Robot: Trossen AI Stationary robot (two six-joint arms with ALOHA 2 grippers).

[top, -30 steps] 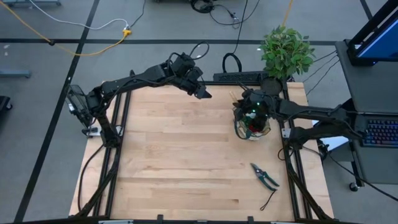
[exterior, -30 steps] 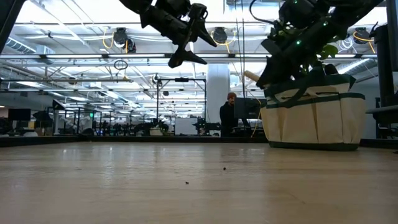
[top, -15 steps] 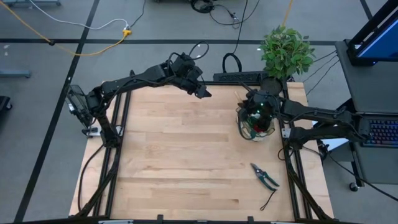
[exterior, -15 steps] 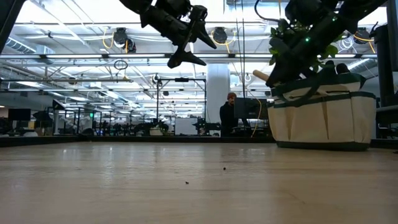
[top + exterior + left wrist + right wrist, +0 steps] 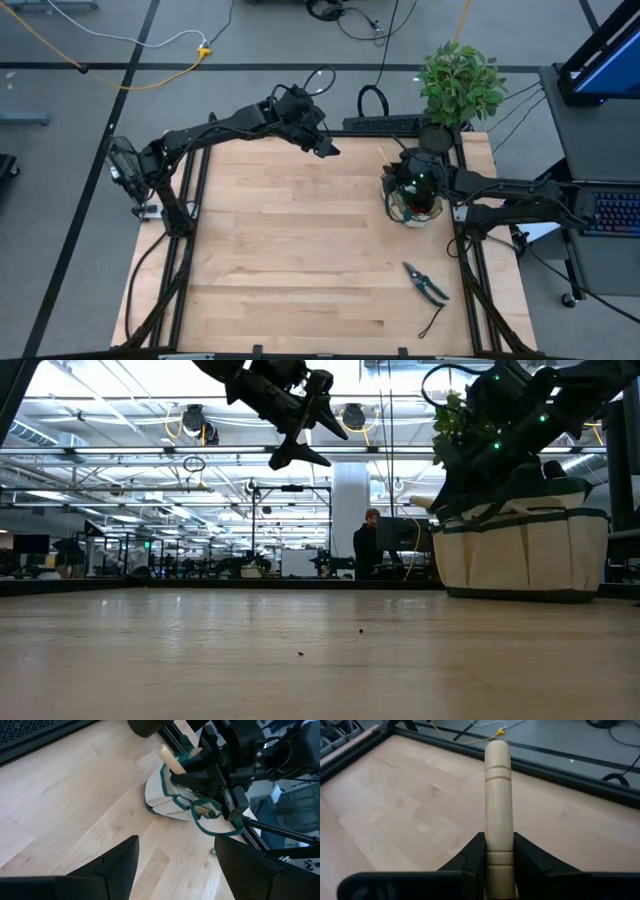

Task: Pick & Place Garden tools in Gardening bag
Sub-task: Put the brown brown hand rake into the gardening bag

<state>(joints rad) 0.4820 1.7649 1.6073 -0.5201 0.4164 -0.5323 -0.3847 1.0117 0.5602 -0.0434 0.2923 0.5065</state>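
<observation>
The beige gardening bag with green trim stands on its base at the table's far right; it also shows in the low view and the left wrist view. My right gripper is over the bag's far-left rim, shut on a wooden-handled tool. The tool's metal end is hidden. My left gripper is open and empty, raised above the table's far middle. Dark-handled pruning shears lie flat on the table near the right front. My right gripper pinches the tool's wooden handle between its two fingers, well back from its rounded free end. The handle lies along the fingers and sticks out past them. It slants up over the bag's rim, clear of the table.
A leafy potted plant stands just beyond the table's far right corner. A thin dark cord lies near the front edge by the shears. A person shows far off in the room behind.
My right gripper has gone a little toward the table's right edge with the wooden-handled tool. The bag has slid the same way along the table and stays upright.
</observation>
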